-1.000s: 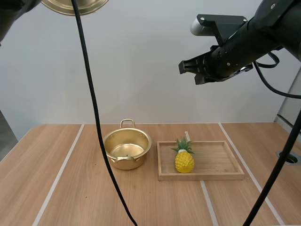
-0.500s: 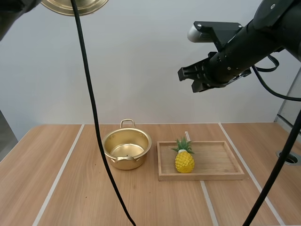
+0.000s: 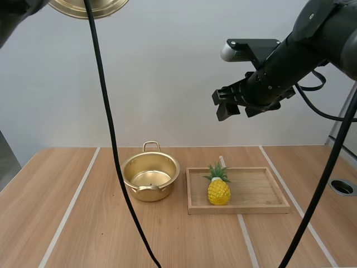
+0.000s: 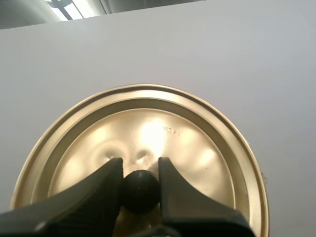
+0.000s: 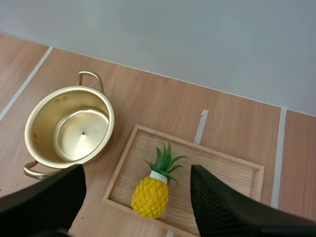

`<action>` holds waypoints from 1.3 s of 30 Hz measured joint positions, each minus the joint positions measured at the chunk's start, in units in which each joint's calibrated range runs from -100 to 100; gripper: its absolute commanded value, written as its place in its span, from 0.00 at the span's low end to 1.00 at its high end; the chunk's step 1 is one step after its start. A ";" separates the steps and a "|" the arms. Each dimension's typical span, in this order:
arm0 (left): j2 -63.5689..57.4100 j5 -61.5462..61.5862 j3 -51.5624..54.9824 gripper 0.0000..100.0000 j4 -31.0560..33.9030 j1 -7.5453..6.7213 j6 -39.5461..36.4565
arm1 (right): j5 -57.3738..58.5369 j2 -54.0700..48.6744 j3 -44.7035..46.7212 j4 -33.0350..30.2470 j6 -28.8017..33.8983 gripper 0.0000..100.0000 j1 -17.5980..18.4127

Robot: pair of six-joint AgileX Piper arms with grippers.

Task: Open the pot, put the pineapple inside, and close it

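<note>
My left gripper (image 4: 139, 166) pinches the lid (image 4: 202, 148) by its knob (image 4: 140, 191), aloft. Right gripper (image 3: 222, 104) spread above the tray (image 3: 262, 195); pineapple (image 3: 218, 190) inside, pot (image 3: 150, 176) at its 9 o'clock.

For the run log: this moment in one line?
left gripper shut on lid | pot open | pineapple on tray | right gripper open above pineapple

Pineapple (image 3: 218, 191) on tray (image 3: 240, 210) (open pot (image 3: 165, 188) beside)

Bright, even, diffuse throughout, seemingly from above. Warm glare blotches across the golden lid (image 4: 197, 163) around its knob (image 4: 140, 190); softer sheen inside the pot (image 3: 162, 190). Only faint, short shadows beneath the pot and beside the pineapple (image 3: 218, 191) on the tray (image 3: 262, 207).
</note>
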 measured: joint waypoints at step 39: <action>0.00 0.00 0.00 0.00 0.00 0.00 0.00 | -34.96 15.07 29.39 7.49 -11.28 1.00 1.04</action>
